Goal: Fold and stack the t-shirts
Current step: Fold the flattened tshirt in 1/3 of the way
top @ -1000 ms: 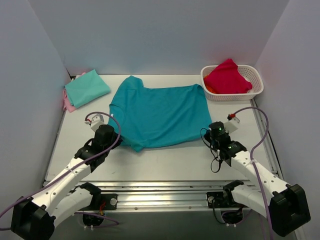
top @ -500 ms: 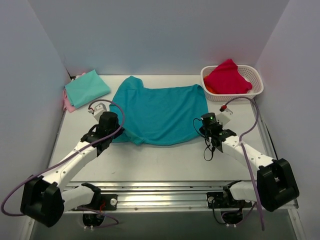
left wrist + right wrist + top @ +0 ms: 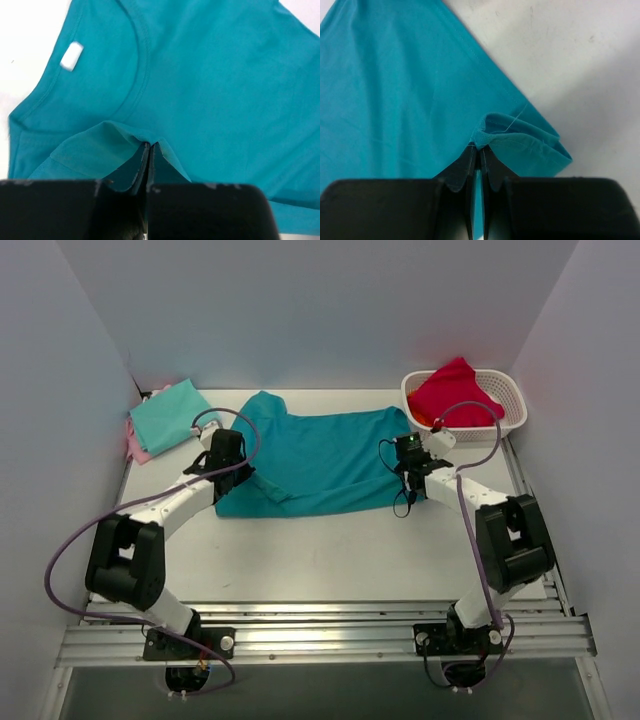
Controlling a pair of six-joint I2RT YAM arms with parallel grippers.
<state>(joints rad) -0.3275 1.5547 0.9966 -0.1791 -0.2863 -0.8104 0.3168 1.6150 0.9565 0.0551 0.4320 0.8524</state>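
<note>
Tabletop (image 3: 330, 560): teal t-shirt (image 3: 330, 455) hem carried rearward.

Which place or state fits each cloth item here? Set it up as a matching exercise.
Things: 1 teal t-shirt; 2 mint-green t-shirt; 3 pink t-shirt; 4 red cloth.
States: A heaped in the white basket; B edge showing under another shirt; C spread mid-table, pinched by left fingers and right fingers; D folded, on top, far left corner.
Pairs: 1-C; 2-D; 3-B; 4-A.

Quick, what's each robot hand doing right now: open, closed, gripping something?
Left hand: closed, pinching a fold of the teal t-shirt.
Right hand: closed, pinching an edge of the same teal t-shirt.
</note>
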